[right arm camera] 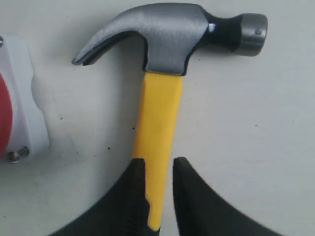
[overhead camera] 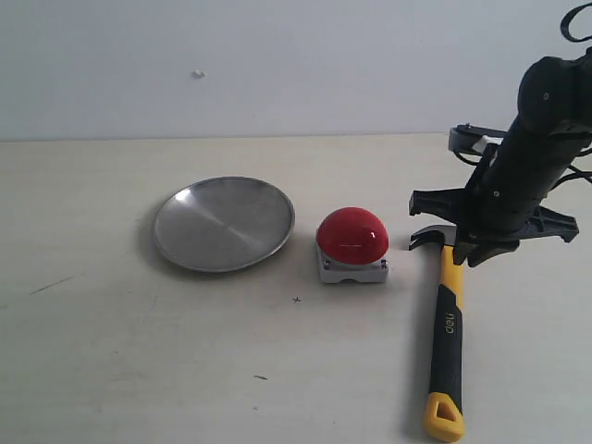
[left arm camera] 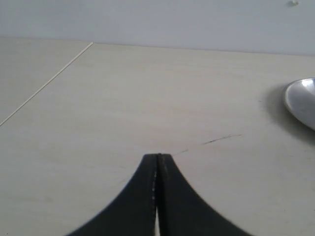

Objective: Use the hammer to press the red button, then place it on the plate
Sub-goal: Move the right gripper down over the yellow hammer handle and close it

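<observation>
The hammer (overhead camera: 448, 324) lies flat on the table, dark head toward the wall, yellow end toward the front edge. My right gripper (overhead camera: 469, 255) is down over the handle just below the head. In the right wrist view the yellow handle (right arm camera: 158, 113) runs between the two fingers of my right gripper (right arm camera: 160, 164); both are still above it, and neither touches it yet. The red button (overhead camera: 352, 235) stands left of the hammer head, its base (right arm camera: 19, 98) at that view's edge. The plate (overhead camera: 224, 223) lies left of the button. My left gripper (left arm camera: 158, 156) is shut, holding nothing.
A pale wall rises behind the table (overhead camera: 139, 370). The plate's rim (left arm camera: 301, 101) shows at the side of the left wrist view. The left arm is outside the exterior view. A thin dark scratch (left arm camera: 221, 139) marks the tabletop.
</observation>
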`<state>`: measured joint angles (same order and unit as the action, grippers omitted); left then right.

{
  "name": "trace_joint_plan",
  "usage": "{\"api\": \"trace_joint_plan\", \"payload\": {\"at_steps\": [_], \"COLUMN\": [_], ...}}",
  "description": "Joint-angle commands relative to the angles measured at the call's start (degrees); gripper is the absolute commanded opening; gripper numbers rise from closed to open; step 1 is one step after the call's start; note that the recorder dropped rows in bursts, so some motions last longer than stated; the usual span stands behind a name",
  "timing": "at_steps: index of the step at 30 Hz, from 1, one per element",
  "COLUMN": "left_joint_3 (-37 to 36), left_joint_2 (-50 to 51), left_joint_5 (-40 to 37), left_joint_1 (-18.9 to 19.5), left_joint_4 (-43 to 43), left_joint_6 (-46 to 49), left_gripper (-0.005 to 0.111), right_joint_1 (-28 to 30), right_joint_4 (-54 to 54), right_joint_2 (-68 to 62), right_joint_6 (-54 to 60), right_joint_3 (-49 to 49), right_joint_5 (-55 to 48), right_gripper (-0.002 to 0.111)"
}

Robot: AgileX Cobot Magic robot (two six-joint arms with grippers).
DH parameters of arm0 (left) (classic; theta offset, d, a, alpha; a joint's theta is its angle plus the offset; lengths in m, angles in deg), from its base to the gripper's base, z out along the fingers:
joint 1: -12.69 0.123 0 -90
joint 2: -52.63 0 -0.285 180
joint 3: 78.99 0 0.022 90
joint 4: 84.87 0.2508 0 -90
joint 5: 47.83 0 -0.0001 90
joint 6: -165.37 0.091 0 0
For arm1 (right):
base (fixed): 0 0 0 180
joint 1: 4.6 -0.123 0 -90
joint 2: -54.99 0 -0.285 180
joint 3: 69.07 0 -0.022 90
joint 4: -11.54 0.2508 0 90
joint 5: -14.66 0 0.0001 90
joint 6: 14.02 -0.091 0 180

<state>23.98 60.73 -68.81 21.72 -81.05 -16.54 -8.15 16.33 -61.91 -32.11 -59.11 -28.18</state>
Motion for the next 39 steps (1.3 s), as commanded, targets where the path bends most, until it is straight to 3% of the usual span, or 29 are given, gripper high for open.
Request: {"api": "trace_joint_plan", "payload": {"at_steps": [1,5,12,20,29,33,39], "left_joint_3": [-0.19,-0.19,-0.19,-0.19,-0.19,-0.19,-0.19], "left_joint_2": [-0.31,-0.31,-0.31,-0.31,-0.31,-0.31,-0.31], "left_joint_5": [0.29,0.29,0.29,0.29,0.29,0.29,0.29], "left_joint_1": [-0.31,-0.31,-0.31,-0.31,-0.31,-0.31,-0.31], "left_joint_4": [-0.13,-0.13,-0.13,-0.13,-0.13,-0.13,-0.13], "left_joint_6": [-0.03,-0.03,-0.03,-0.03,-0.03,-0.03,-0.03], "left_gripper": [0.000,0.000,0.000,0.000,0.000,0.000,0.000], "right_joint_1": [0.24,0.24,0.24,0.24,0.24,0.24,0.24], "right_joint_4": [-1.88,-1.76,-1.76,-2.37,-1.98,-2.08,-2.22], "right_joint_2": [-1.67,-1.67,-2.69,-8.78,-12.36,-12.36,-12.36], "right_joint_6": [-3.08,-4.92,-8.16,-8.16,-9.07,-9.17,-8.50], "right_joint_3": [-1.38,-1.38,-2.00,-9.72,-10.31,-10.41,-10.41], "right_joint_5": [-0.10,1.85,3.07,-8.12,-3.44,-2.58,-2.52], "right_gripper": [0.044,0.056,0.056,0.055,0.053,0.040,0.008]}}
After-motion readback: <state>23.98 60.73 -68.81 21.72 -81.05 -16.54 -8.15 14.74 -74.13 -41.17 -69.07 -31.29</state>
